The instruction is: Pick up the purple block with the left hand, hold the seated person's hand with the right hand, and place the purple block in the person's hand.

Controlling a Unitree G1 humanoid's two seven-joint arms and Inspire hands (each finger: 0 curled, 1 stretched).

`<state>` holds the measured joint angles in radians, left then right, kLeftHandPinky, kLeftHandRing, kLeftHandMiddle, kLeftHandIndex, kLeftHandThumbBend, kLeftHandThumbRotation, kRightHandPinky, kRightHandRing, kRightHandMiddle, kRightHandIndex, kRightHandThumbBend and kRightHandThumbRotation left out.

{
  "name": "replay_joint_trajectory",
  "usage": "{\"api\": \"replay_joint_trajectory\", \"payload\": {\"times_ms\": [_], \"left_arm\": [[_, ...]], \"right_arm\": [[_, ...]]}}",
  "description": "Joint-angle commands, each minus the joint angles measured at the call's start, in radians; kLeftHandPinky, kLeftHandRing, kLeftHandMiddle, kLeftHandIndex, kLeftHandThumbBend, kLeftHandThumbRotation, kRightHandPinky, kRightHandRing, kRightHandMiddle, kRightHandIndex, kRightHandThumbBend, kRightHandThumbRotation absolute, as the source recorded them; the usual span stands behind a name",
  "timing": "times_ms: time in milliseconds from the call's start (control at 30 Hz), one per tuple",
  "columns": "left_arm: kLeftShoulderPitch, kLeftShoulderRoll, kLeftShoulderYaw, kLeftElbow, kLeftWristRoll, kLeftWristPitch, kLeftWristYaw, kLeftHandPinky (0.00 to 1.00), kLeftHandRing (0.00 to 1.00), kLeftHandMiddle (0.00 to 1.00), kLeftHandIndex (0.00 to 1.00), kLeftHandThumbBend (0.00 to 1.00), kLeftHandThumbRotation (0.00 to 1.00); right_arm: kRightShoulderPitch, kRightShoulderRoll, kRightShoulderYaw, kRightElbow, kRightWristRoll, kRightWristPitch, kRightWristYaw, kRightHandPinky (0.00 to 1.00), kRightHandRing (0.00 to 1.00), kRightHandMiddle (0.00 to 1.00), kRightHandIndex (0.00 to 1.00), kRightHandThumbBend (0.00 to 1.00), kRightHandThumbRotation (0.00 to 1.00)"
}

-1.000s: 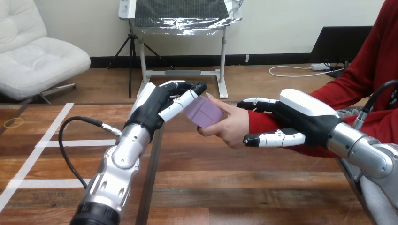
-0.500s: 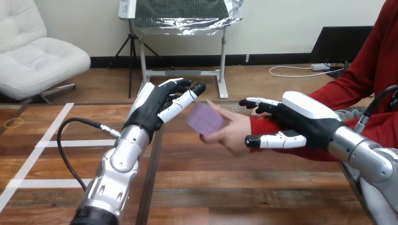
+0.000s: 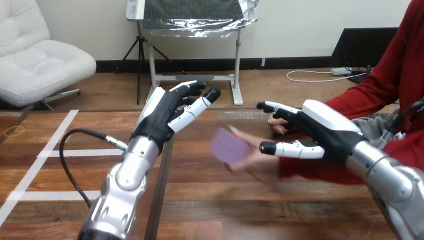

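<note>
Fingers (image 3: 199,105) of the left hand (image 3: 166,112) stood straight, clear of the purple block (image 3: 229,146) in the person's hand (image 3: 258,164) (blurred); right hand (image 3: 322,131) hung open over that wrist, gripping nothing

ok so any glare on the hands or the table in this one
head view: soft, even light; the right hand has a bright highlight on its white shell, and the left forearm shines along its silver casing; a pale streak of worn wood, not glare, lies on the far part of the table; the block in the person's hand looks matte, no glare
</note>
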<state>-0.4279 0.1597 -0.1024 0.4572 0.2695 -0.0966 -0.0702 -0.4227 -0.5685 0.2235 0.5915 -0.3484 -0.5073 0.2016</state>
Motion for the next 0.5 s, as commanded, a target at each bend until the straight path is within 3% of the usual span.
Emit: {"api": "replay_joint_trajectory", "payload": {"times_ms": [0, 333, 467], "left_arm": [[0.009, 0.005, 0.017, -0.082, -0.020, -0.081, 0.032, 0.75, 0.85, 0.85, 0.84, 0.73, 0.87], [0.085, -0.007, 0.021, -0.147, -0.032, -0.173, 0.067, 0.72, 0.83, 0.85, 0.84, 0.77, 0.93], [0.125, -0.006, 0.016, -0.182, -0.026, -0.223, 0.086, 0.71, 0.83, 0.85, 0.84, 0.75, 0.96]], "right_arm": [[-0.012, 0.043, -0.058, -0.077, 0.050, -0.024, -0.046, 0.78, 0.91, 0.95, 0.96, 1.00, 1.00], [0.039, 0.082, -0.090, -0.160, 0.103, -0.045, -0.062, 0.80, 0.92, 0.96, 0.97, 1.00, 1.00], [0.056, 0.104, -0.102, -0.174, 0.152, -0.088, -0.056, 0.83, 0.93, 0.96, 0.97, 1.00, 1.00]]}}
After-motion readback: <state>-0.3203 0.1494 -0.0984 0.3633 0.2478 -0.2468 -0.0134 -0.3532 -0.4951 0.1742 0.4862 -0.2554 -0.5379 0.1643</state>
